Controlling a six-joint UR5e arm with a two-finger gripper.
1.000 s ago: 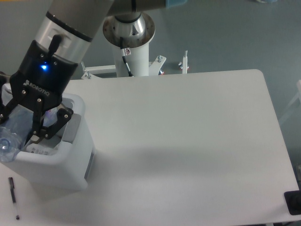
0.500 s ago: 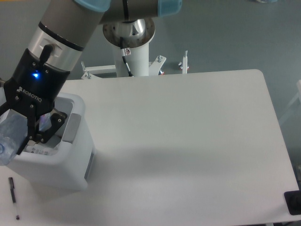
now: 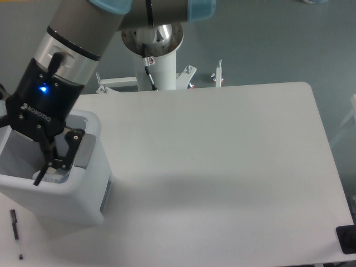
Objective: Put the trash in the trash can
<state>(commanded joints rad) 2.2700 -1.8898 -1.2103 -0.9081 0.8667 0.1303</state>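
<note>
The trash can sits at the left edge of the table, its top open directly beneath the pincer. The can's left side runs out of the picture, so only part of the opening shows. Inside, the pale walls slope down, and at the bottom, below the pincer's fingertips, lies a small whitish patch with faint marks. Whether that is a piece of trash or the can's floor is hard to make out. No bottle can be made out inside the can, and most of its depth is hidden by the near wall and by the pincer itself.

A grey panel lies on the can's rim just right of the pincer, almost touching its right finger. The pincer hangs tilted above the opening with its black fingers spread apart and nothing between them. One finger on the far left is partly cut off by the picture's edge.

Below the pincer, in front of the can, a thin black pen lies on the table, well apart from the fingers. Up and to the right of the pincer, behind the table's far edge, stands the arm's white base post.
</note>
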